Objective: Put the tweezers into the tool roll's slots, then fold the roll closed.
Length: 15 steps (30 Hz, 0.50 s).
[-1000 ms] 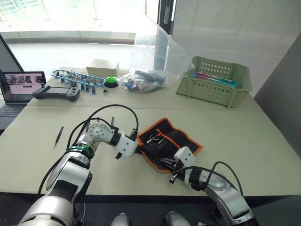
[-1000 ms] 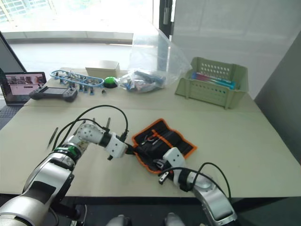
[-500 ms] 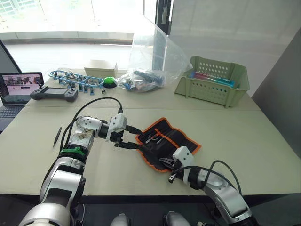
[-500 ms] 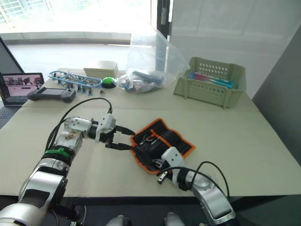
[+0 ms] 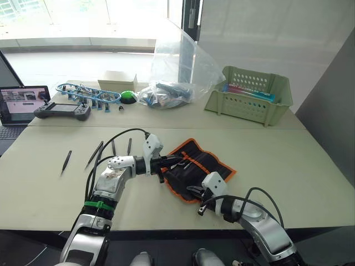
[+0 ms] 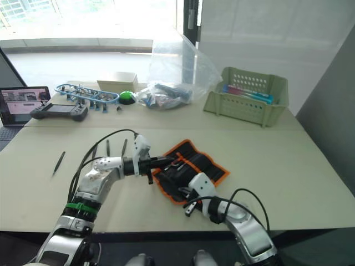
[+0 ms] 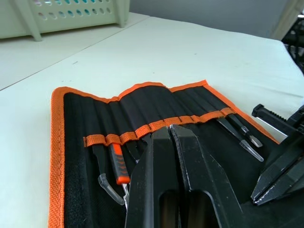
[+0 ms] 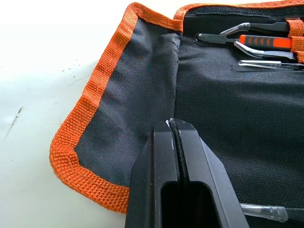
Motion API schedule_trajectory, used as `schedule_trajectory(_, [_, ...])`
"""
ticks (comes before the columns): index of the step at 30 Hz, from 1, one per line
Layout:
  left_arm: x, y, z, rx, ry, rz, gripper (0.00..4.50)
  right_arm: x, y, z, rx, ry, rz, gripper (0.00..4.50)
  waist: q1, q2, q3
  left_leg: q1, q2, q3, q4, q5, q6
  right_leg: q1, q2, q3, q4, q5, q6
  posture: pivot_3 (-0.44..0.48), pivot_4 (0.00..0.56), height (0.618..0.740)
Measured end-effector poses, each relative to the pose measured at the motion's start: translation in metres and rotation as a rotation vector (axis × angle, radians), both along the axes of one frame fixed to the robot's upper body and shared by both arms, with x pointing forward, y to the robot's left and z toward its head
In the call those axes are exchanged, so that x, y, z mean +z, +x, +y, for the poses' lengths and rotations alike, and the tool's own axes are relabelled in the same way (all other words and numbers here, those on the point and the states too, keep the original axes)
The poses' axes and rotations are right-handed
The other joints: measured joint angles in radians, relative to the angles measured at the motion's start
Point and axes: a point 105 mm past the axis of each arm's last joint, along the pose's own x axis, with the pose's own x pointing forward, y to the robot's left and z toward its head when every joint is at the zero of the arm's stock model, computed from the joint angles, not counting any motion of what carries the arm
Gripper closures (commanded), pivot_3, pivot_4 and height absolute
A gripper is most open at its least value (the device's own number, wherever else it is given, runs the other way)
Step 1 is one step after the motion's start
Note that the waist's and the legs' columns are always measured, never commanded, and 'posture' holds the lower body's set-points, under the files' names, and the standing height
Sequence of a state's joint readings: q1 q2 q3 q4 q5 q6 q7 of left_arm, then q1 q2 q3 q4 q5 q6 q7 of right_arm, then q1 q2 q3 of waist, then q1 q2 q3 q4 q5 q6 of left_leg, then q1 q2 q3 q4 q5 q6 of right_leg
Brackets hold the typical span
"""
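Left tool, fingers pressed together and empty, has swung back over the open black orange-edged fabric tool roll mid-counter; four slim dark tweezers lie unslotted left of it.

loose tweezers on table: 4 | tool roll: 1 | green basket: 1 | clear plastic bag: 1 | handheld controller: 1 | laptop: 1
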<state>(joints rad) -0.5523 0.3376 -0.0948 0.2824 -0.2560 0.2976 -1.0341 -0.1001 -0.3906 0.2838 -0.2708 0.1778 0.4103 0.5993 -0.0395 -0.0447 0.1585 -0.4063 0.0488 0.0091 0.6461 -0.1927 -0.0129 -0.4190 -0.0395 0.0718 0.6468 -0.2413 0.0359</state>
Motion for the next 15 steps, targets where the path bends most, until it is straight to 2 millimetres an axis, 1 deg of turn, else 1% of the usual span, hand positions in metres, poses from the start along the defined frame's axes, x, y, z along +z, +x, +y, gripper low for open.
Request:
schedule_trajectory(4, [-0.035, -0.01, 0.008, 0.048, 0.071, 0.082, 4.47, 0.0, 0.0, -0.001, 0.0, -0.005, -0.001, 4.5, 0.0, 0.0, 0.0, 0.0, 0.0, 0.0, 0.0, 0.0, 0.0, 0.0, 0.0, 0.0, 0.0, 0.0, 0.0, 0.0, 0.15, 0.74])
schedule_trajectory(6, [-0.037, -0.009, 0.007, 0.056, 0.095, 0.06, 4.47, -0.001, 0.0, -0.002, -0.002, -0.014, 0.003, 4.5, 0.004, -0.001, -0.004, 0.001, 0.0, 0.0, 0.0, 0.0, 0.0, 0.001, 0.0, 0.0, -0.001, 0.0, 0.0, 0.0, 0.15, 0.74])
schedule_trajectory(9, [-0.043, -0.008, 0.006, 0.065, 0.127, 0.038, 4.47, -0.003, 0.0, -0.003, -0.004, -0.018, 0.012, 4.5, 0.006, 0.001, -0.01, 0.003, 0.0, 0.0, 0.0, 0.0, 0.0, 0.003, 0.0, 0.0, -0.001, 0.0, 0.0, 0.0, 0.15, 0.74])
schedule_trajectory(12, [-0.047, -0.006, 0.006, 0.062, 0.146, 0.021, 4.47, -0.003, -0.001, -0.004, -0.001, -0.023, 0.02, 4.5, 0.009, 0.002, -0.011, 0.012, 0.0, 0.0, -0.001, 0.0, 0.0, 0.013, 0.0, 0.0, -0.004, -0.002, -0.003, 0.0, 0.15, 0.74])
schedule_trajectory(13, [-0.049, -0.006, 0.006, 0.065, 0.146, 0.021, 4.47, -0.002, -0.001, -0.004, 0.0, -0.011, 0.026, 4.5, 0.008, 0.002, -0.011, 0.015, 0.0, 0.0, -0.002, 0.0, -0.001, 0.016, 0.0, 0.0, -0.005, -0.005, -0.008, 0.0, 0.15, 0.74])
schedule_trajectory(15, [-0.05, -0.007, 0.008, 0.063, 0.148, 0.023, 4.47, 0.004, 0.001, -0.002, -0.005, 0.037, 0.032, 4.5, 0.006, 0.002, -0.011, 0.015, 0.0, 0.0, -0.002, -0.001, -0.001, 0.015, 0.0, 0.0, -0.005, -0.005, -0.008, 0.0, 0.15, 0.74])
